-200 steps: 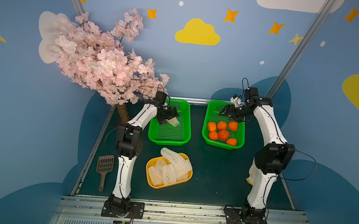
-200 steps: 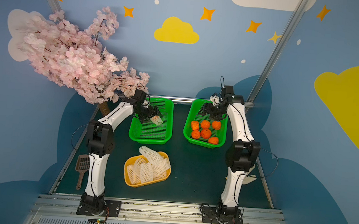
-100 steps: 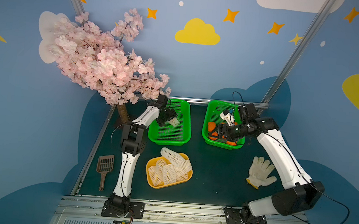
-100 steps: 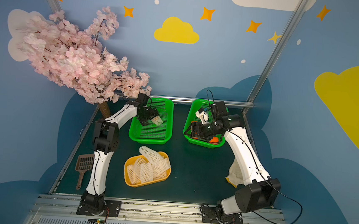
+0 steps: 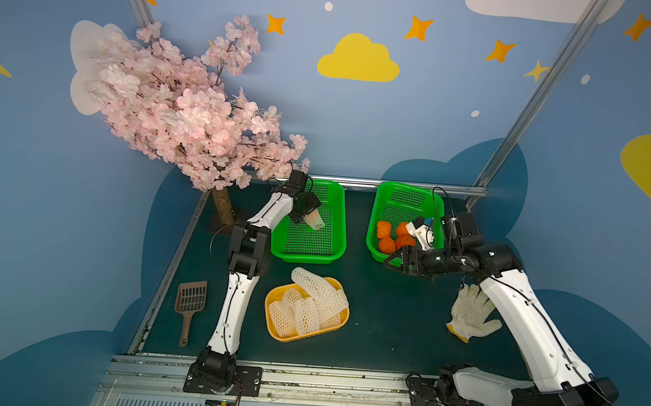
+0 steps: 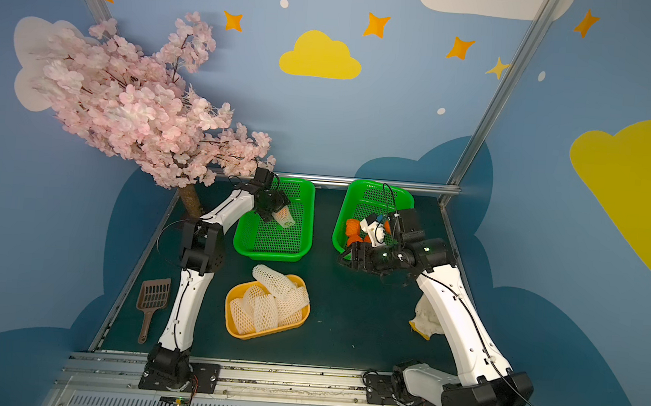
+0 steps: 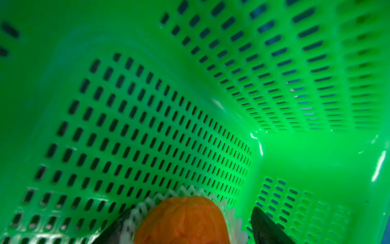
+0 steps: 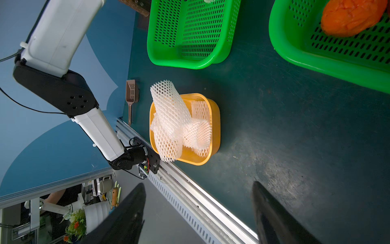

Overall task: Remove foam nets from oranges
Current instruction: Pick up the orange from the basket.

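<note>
In both top views my left gripper reaches into the left green basket. An orange in its white foam net sits between the jaws. In the left wrist view the left gripper is open, with one finger against the net and a gap at the other. Several bare oranges lie in the right green basket. My right gripper hovers open and empty over the mat in front of that basket. Several empty foam nets are piled in the yellow tray.
A white work glove lies on the mat under my right arm. A brown slotted scoop lies at the left edge. The pink blossom tree overhangs the back left corner. An aluminium rail runs along the front.
My right arm has swung from the back of the right basket to its front and now stretches high over the mat, uncovering the glove. The left gripper stays at the netted orange.
</note>
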Controlling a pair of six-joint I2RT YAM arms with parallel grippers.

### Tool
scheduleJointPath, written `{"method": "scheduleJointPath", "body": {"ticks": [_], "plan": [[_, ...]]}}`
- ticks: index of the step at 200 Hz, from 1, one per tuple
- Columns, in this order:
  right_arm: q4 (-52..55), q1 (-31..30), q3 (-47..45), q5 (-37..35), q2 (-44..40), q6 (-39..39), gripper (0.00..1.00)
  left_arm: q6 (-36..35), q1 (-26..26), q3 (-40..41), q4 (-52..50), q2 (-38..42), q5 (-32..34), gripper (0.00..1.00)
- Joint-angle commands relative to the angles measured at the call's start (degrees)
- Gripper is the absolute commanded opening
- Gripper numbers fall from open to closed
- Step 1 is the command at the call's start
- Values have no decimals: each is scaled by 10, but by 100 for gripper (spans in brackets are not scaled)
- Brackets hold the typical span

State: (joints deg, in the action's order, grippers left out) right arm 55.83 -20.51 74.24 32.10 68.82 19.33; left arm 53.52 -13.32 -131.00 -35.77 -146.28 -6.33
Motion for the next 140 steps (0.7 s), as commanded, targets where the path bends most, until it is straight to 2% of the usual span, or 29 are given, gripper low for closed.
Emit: {"method": "scheduleJointPath", "body": {"ticks": [1, 34, 63, 131, 140], "plan": [[-31, 2, -13, -10, -24, 10, 78, 3, -5, -10, -28, -10, 13, 81], [-33, 7, -24, -3, -29, 7, 78, -13, -5, -11, -30, -9, -7, 65], [-40, 34, -40, 13, -32, 9, 78, -34, -7, 0, -19, -2, -39, 56], [-42, 84, -71, 34, -55, -2, 78, -58, -16, 89, 13, 94, -67, 54], [-42, 86, -75, 37, -57, -2, 78, -62, -21, 96, 15, 111, -85, 54]]}}
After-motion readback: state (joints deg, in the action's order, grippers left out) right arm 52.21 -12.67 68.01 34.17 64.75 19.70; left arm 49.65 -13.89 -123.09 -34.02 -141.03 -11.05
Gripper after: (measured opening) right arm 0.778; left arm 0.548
